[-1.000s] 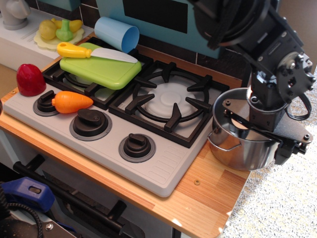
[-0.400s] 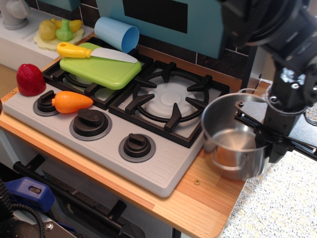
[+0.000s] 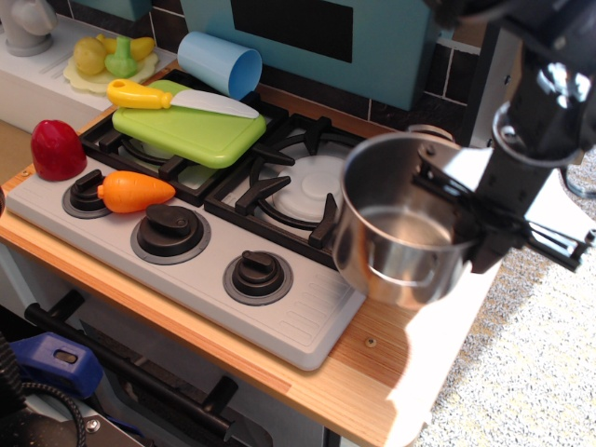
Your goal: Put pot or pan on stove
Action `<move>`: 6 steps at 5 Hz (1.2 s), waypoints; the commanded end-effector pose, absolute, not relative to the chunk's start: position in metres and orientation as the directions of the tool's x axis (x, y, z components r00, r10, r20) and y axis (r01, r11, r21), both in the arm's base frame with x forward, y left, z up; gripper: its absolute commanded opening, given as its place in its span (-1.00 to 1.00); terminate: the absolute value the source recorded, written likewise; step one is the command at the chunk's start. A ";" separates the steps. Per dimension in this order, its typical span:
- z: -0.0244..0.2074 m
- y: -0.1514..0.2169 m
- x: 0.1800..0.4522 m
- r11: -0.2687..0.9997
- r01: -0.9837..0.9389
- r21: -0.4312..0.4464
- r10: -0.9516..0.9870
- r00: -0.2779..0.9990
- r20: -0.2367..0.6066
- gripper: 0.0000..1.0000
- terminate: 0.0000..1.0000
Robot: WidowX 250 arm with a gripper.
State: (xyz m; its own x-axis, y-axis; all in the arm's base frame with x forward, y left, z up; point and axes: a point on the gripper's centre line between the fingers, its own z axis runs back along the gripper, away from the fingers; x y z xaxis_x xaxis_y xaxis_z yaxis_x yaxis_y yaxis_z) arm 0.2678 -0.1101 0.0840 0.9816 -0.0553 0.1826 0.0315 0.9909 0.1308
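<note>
The shiny steel pot (image 3: 391,256) hangs in the air, slightly blurred, over the right edge of the toy stove (image 3: 279,307). My gripper (image 3: 466,219) is shut on the pot's right rim, with one finger inside and one outside. The pot is empty and tilted a little toward the camera. It overlaps the right side of the right burner grate (image 3: 298,191), whose white disc is bare. The arm rises to the upper right.
A lime-green cutting board (image 3: 191,126) with a yellow-handled knife (image 3: 168,98) covers the left burner. A light blue cup (image 3: 219,63) lies behind it. A carrot (image 3: 135,191) and a red pepper (image 3: 58,149) sit by the knobs. Wooden counter (image 3: 372,372) lies under the pot.
The pot has been lifted off the wooden counter at the right and carried up and left, so it now hangs over the stove's right edge. The arm moved with it.
</note>
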 end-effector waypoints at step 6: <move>0.088 -0.026 0.322 0.828 0.519 0.213 -0.561 0.769 0.307 1.00 -1.00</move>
State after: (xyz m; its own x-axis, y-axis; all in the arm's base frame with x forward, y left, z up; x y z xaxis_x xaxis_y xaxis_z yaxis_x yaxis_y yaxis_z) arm 0.3148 -0.0276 0.0751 0.7857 -0.5561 0.2709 0.5230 0.8311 0.1890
